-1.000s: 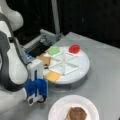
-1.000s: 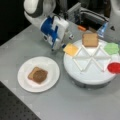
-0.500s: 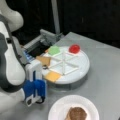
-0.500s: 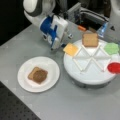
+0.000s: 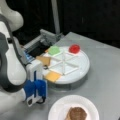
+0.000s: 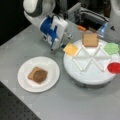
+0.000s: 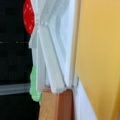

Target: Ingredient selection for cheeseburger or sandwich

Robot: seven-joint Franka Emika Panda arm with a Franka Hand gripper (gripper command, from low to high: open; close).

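On the white paper plate (image 6: 51, 82) at a front view's left sits a tan bread slice (image 6: 31, 73) with the round dark patty (image 6: 40, 76) on top; the same stack (image 5: 77, 114) shows at a front view's bottom. Beside the plate stands a round white divided tray (image 6: 87, 76) holding the yellow cheese slice (image 6: 71, 49), a second bread slice (image 6: 90, 39), a green piece (image 6: 111, 48) and a red piece (image 6: 114, 67), each in its own wedge.

The tool (image 6: 53, 46) hangs just beside the tray's rim, nearest the cheese slice, its blue-and-white body turned nearly level toward the tray. Its fingers are spread, and nothing shows in its hold. In a front view the arm (image 5: 11, 62) bends down from the left, wrist low.

The wrist view alone looks across the tray from close in: cheese (image 7: 100, 57) fills its right side, white dividers (image 7: 48, 62) run through the middle, the bread (image 7: 56, 105) sits at the bottom, and red (image 7: 28, 16) and green (image 7: 35, 85) edges show at the left.
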